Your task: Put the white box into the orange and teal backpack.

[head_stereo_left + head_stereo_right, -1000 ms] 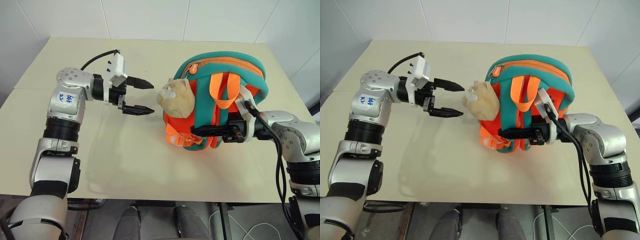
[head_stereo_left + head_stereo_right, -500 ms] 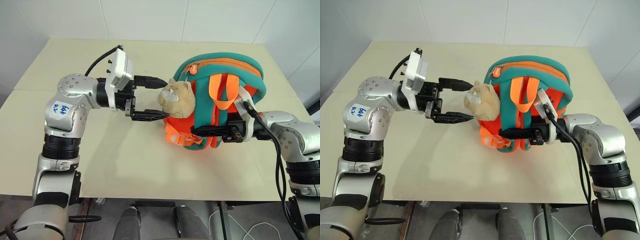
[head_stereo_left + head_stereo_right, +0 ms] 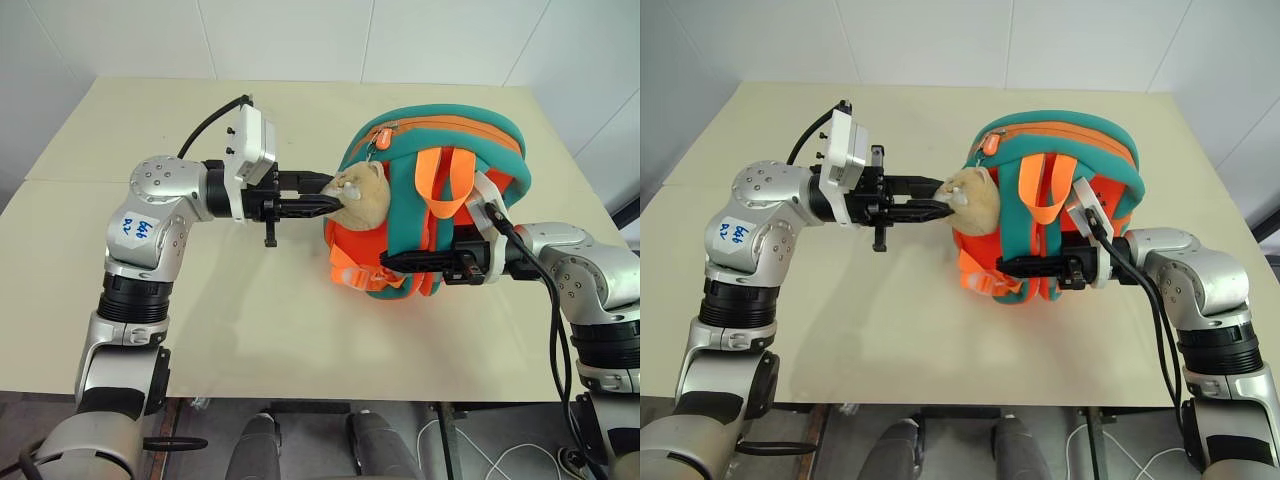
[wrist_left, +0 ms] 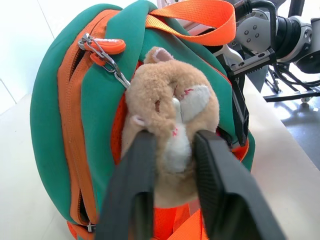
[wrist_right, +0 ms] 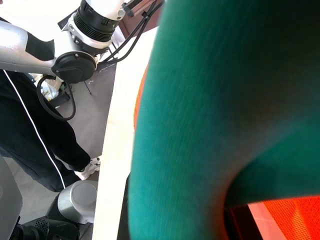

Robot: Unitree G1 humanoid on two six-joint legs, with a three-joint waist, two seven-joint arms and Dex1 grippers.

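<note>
At frame centre, the left tool (image 3: 325, 204) pinches the plush toy (image 4: 172, 125) on the orange and teal backpack (image 3: 440, 140), the right tool (image 3: 395, 262) clamps a teal strap (image 3: 405, 215); best steady the backpack and unzip before seeking the white box.

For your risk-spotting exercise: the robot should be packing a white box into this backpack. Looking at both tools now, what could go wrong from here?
1. The left tool pinches the plush toy, not the backpack; pulling may strain its chain.
2. The zipper looks closed, so nothing could go in yet.
3. The right tool is shut on a teal strap; opposing pulls could topple the backpack on the table.
</note>
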